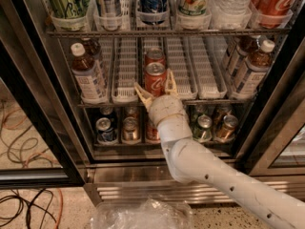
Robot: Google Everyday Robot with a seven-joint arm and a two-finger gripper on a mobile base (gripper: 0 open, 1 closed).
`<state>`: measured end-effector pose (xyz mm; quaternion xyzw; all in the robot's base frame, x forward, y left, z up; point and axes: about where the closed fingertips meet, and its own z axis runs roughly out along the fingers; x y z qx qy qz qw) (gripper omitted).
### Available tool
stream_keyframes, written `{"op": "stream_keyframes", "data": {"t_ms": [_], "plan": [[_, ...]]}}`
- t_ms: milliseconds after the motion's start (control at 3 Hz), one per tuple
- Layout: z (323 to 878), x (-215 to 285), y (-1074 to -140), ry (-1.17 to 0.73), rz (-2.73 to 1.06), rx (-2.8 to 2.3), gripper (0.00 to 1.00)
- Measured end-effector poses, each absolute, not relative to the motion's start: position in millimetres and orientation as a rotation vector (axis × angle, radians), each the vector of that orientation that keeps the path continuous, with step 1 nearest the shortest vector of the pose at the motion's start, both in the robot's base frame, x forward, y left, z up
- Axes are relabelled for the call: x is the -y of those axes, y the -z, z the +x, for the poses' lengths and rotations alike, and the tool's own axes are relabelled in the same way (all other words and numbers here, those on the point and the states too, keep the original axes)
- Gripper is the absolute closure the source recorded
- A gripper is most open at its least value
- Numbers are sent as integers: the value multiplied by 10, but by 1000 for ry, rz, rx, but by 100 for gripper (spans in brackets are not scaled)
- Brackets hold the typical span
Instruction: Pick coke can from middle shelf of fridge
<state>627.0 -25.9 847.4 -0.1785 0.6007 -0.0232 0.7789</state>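
Observation:
The fridge [43, 128] stands open with black-framed doors. On its middle shelf [200, 87] of white slotted lane trays, a red coke can [155, 78] stands at the front of the centre lane, with a second red can [155, 56] behind it. My gripper [156, 87] is open, its two tan fingers spread on either side of the front can's lower part, one finger [143, 94] at the left and one at the right. The white arm reaches in from the lower right.
Tea bottles [87, 75] stand at the shelf's left and more bottles [252, 66] at its right. Several cans [106, 130] line the bottom shelf. Cans and bottles fill the top shelf [157, 32]. Cables [24, 142] lie on the floor at left; a plastic bag [143, 216] lies below.

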Motion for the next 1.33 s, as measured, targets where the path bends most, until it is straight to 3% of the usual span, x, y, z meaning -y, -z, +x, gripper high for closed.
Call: {"op": "stream_keyframes", "data": {"t_ms": [333,667,1333], "plan": [[6392,281,-8494,65,-366,-1289,28],[6534,324,-8543,69,-318,-1277,47],[6539,327,-8546,69,-316,-1276,94]]}}
